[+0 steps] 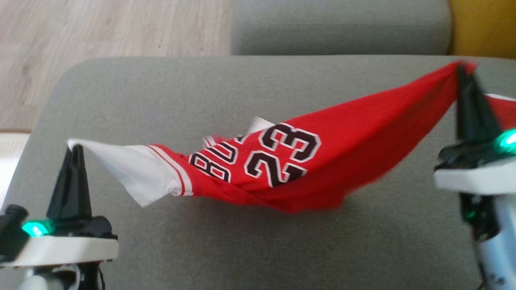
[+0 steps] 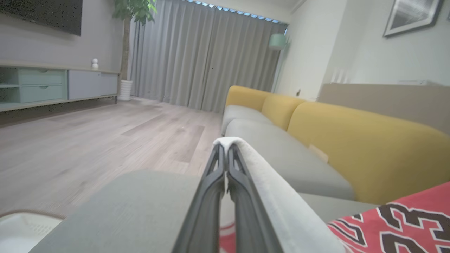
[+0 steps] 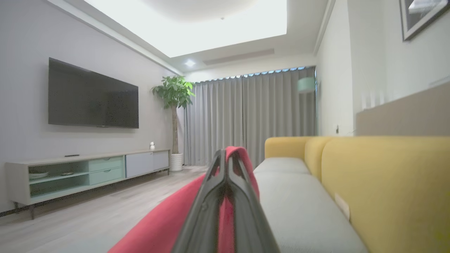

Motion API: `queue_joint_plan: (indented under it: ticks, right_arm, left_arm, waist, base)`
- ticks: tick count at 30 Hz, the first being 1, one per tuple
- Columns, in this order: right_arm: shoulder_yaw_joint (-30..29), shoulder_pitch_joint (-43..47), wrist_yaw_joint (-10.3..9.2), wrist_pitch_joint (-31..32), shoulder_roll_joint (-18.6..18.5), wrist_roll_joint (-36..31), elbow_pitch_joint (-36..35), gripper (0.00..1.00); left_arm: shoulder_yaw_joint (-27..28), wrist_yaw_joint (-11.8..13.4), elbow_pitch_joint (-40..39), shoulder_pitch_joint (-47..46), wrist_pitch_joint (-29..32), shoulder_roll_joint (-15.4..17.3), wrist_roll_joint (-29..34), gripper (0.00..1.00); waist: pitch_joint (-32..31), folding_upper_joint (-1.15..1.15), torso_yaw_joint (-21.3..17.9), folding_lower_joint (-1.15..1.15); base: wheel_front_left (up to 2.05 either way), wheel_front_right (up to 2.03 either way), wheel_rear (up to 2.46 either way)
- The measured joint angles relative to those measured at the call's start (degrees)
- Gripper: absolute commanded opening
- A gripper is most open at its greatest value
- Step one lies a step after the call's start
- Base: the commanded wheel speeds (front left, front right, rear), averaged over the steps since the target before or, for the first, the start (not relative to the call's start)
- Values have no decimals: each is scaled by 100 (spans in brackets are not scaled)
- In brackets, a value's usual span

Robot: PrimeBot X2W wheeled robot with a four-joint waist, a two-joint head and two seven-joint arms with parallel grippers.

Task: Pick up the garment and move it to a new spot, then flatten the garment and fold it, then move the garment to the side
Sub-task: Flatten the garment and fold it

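The garment (image 1: 342, 149) is a red jersey with a white sleeve and a black "23", strung between my two grippers above the grey sofa seat (image 1: 242, 92). My left gripper (image 1: 74, 148) at the lower left is shut on the white sleeve end. At the upper right, my right gripper (image 1: 463, 69) is shut on the red end, held higher. The middle of the garment sags low and looks to brush the cushion. The left wrist view has white cloth (image 2: 246, 154) draped over my shut left gripper (image 2: 225, 144). Red cloth (image 3: 168, 218) wraps my shut right gripper (image 3: 226, 151) in the right wrist view.
The grey seat ends in a rounded corner at the left, with wood floor (image 1: 80, 32) beyond. A second grey cushion (image 1: 338, 24) lies behind, and a yellow backrest (image 1: 483, 24) stands at the far right. A pale object (image 1: 10, 157) sits on the floor at the left edge.
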Motion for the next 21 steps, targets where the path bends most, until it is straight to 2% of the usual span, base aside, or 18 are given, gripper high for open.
queue_joint_plan:
  ticks: [4, 6, 10, 15, 16, 17, 21]
  right_arm:
    - [2, -437, 0, 0, -369, -130, -137, 0]
    - [96, -797, 0, -1, -549, -216, 98, 0]
    - [408, -1765, 0, 64, -740, -260, 1230, 0]
    - [1145, -3012, 0, 292, -687, -66, 3103, 0]
    - [1281, -3176, 0, 300, -657, -26, 3449, 33]
    - [1386, -3317, 0, 304, -609, 10, 3783, 100]
    - [1768, -3604, 0, 204, -408, 214, 4595, 100]
  left_arm:
    - [71, -49, -783, 1, 250, 55, -244, 0]
    - [74, -96, -1095, 0, 431, 83, -400, 0]
    - [-120, -186, -1350, -80, 759, 69, -725, 0]
    - [-712, -456, -979, -824, 926, -32, -730, 0]
    - [-821, -498, -829, -999, 922, -96, -679, 0]
    - [-917, -541, -676, -1158, 902, -174, -639, 0]
    - [-1139, -634, 11, -1559, 628, -434, -503, 0]
  waist:
    - [-137, 0, -154, 0]
    - [-161, 0, -217, 0]
    - [-38, 0, -196, 0]
    - [332, 0, 23, 0]
    - [416, 0, 77, 0]
    - [507, 0, 130, 0]
    - [833, 0, 310, 0]
  base:
    - [0, 0, 0]
    - [0, 0, 0]
    - [0, 0, 0]
    - [0, 0, 0]
    - [0, 0, 0]
    - [0, 0, 0]
    - [0, 0, 0]
